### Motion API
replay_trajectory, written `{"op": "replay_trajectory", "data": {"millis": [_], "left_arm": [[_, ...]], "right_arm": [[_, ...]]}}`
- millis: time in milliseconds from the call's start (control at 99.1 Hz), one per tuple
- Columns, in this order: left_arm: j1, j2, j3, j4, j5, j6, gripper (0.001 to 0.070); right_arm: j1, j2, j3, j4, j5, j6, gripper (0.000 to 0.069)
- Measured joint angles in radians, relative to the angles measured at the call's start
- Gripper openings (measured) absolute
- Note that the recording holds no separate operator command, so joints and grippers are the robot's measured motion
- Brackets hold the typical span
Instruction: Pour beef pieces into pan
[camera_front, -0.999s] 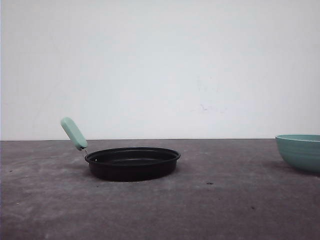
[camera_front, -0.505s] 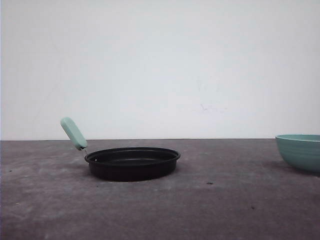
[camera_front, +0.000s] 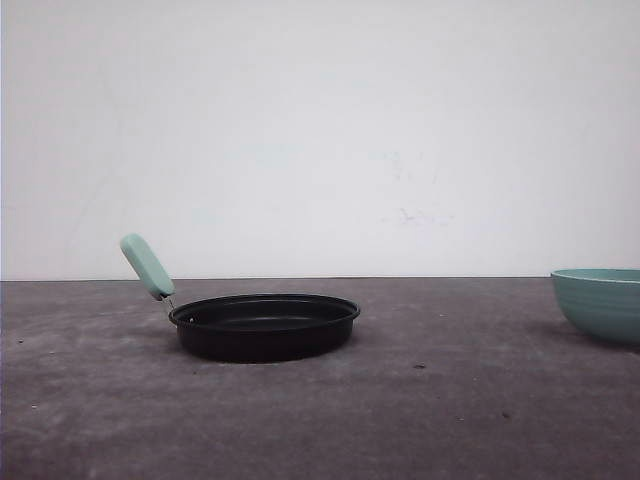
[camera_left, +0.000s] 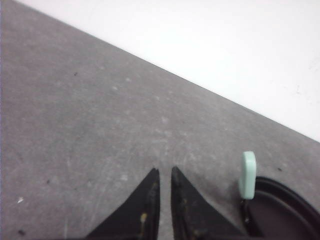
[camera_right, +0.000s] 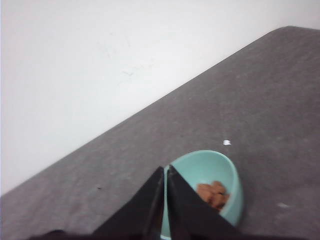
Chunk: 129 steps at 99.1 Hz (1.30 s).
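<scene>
Wall (camera_front: 320, 130): plain white, rising behind the far edge of the surface; a few faint marks show on it right of centre in the front view.
Surface (camera_front: 450, 420): dark grey, mottled with pale scuffs and a few small specks; it carries the pan and the bowl.
Pan (camera_front: 265, 326): shallow, round and black, resting flat on the surface left of centre in the front view; from this low angle no contents are visible inside. In the left wrist view part of its rim (camera_left: 292, 210) shows close beside the left gripper.
Bowl (camera_front: 603, 303): teal, cut off by the right edge of the front view, well apart from the pan. The right wrist view looks down into it (camera_right: 200, 170).
Left gripper (camera_left: 162, 172): two dark pointed fingers above bare surface; the jaws stand nearly closed, a thin slit between the tips, nothing between them.
Right gripper (camera_right: 165, 170): dark fingers over the near rim of the bowl; the jaws are almost together, tips all but touching, gripping nothing.
Pan handle (camera_front: 148, 266): short, rounded, mint-green, angled up and to the left from the pan's rim; it stands upright in the left wrist view (camera_left: 248, 174).
Beef pieces (camera_right: 214, 194): small orange-brown chunks in a low heap on the bottom of the bowl, off to one side, not in the pan.
</scene>
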Motion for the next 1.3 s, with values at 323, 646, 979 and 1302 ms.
{"op": "replay_trajectory", "data": {"millis": [323,646,979,1302], "left_arm": [[0.0,0.251,0.307,0.024,0.056,0.097,0.0102],[-0.044,0.477,0.335,0.028,0.198,0.163,0.0389],[-0.203,0.822,0.335,0.214,0.197,0.164,0.0479],[-0.281,1.152,0.335,0.48,0.155,0.141,0.0479]], "right_arm": [[0.013,0.339,0.404,-0.177,-0.06,-0.221,0.002],[0.069,0.431,0.465,-0.208,-0.092,-0.31,0.0421],[0.084,0.449,0.465,-0.205,-0.101,-0.313,0.0509],[0.084,0.449,0.465,-0.203,-0.101,-0.313,0.051]]}}
